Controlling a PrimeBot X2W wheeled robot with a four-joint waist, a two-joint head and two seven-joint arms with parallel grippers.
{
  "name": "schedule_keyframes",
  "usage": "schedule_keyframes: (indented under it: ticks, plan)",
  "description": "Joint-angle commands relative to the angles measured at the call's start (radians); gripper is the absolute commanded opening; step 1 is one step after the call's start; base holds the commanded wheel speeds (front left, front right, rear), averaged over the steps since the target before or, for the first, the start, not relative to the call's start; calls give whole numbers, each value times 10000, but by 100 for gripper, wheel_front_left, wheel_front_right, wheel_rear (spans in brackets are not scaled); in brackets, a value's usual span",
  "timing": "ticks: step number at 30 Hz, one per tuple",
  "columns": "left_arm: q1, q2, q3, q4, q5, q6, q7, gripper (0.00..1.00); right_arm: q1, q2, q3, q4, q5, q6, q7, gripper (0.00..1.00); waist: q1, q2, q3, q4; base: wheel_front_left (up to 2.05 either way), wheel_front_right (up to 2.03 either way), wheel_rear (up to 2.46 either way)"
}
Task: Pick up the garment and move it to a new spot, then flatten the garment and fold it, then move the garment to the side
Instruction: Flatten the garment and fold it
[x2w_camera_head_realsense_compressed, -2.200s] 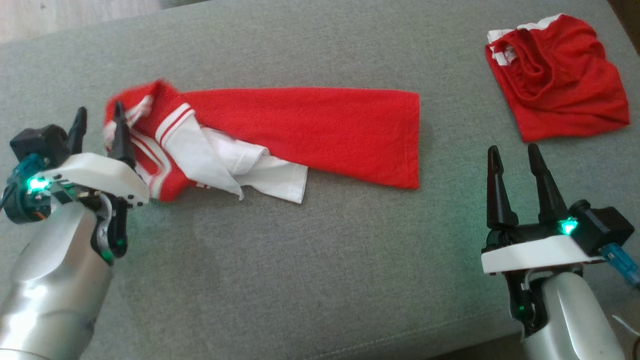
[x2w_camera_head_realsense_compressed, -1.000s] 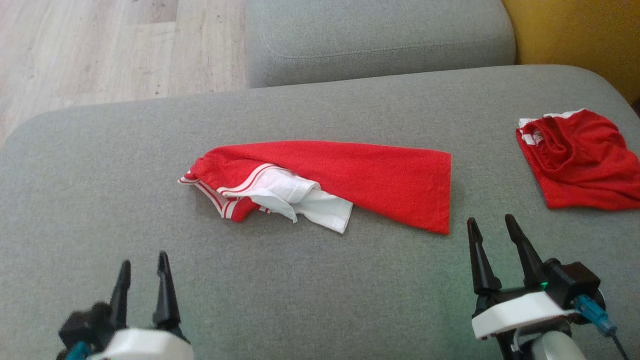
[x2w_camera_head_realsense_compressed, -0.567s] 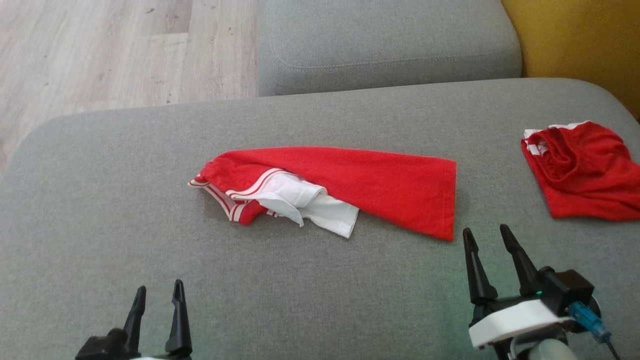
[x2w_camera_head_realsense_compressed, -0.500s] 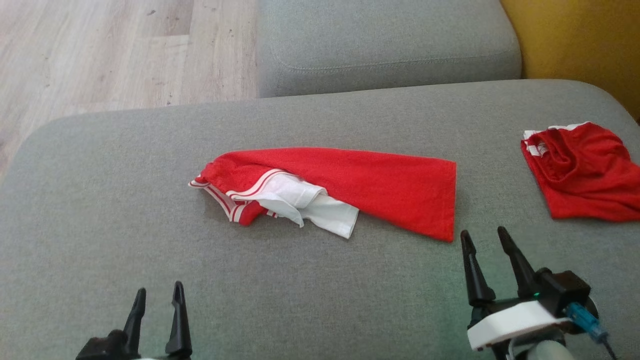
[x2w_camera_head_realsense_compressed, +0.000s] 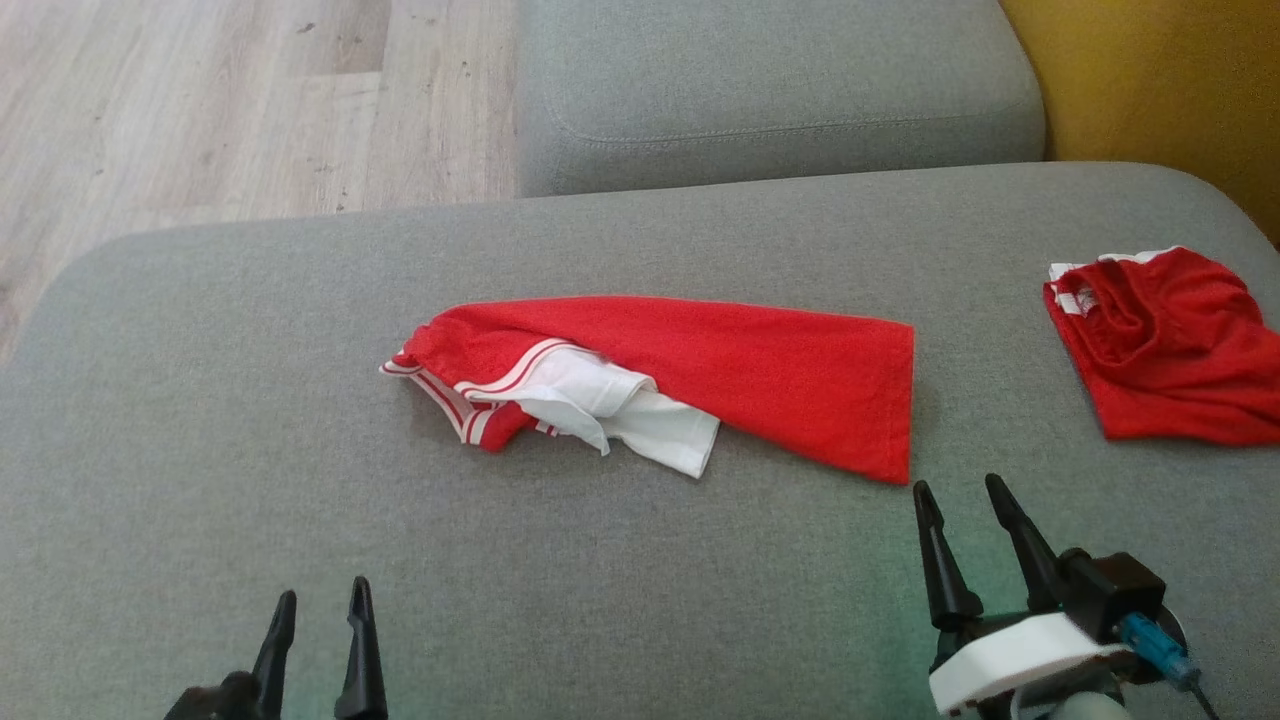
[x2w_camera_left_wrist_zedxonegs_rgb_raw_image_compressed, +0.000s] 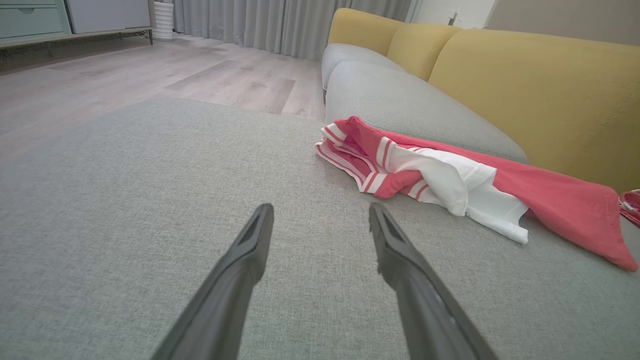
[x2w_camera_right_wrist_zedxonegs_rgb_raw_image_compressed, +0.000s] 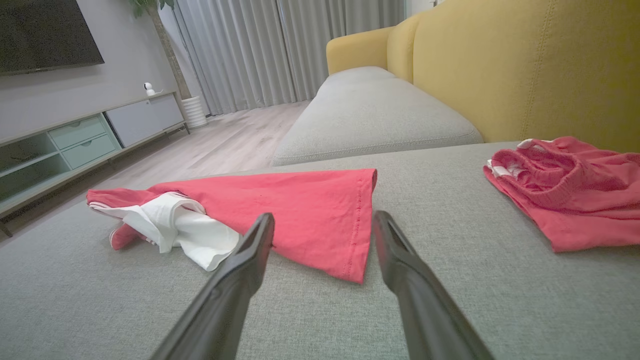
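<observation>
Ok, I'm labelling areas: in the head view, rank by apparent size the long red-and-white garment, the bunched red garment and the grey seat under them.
Largest to smallest:
grey seat
long red-and-white garment
bunched red garment; its right edge is cut off, so less certain

Grey sofa seat (x2w_camera_head_realsense_compressed: 200, 400): red-white garment (x2w_camera_head_realsense_compressed: 760, 370) centre, crumpled red cloth (x2w_camera_head_realsense_compressed: 1170, 350) right.
</observation>
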Motion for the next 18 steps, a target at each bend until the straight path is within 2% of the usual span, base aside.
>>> schedule_keyframes:
  ticks: [1,11,18]
  plan:
    - [-305,30,456,-222,132,-11,-122,100,-352,-39,256,-246,52,29,-151,100,0,0,11,-4,0,0,0]
    - [-535,-50,232,-244,315,-25,-49,100,-476,-39,244,-166,18,29,-186,100,0,0,214,-7,0,0,0]
    - [-1743,-774,-918,-96,655,-479,655,100,-700,-39,184,-221,-113,29,-159,100,0,0,675,-101,0,0,0]
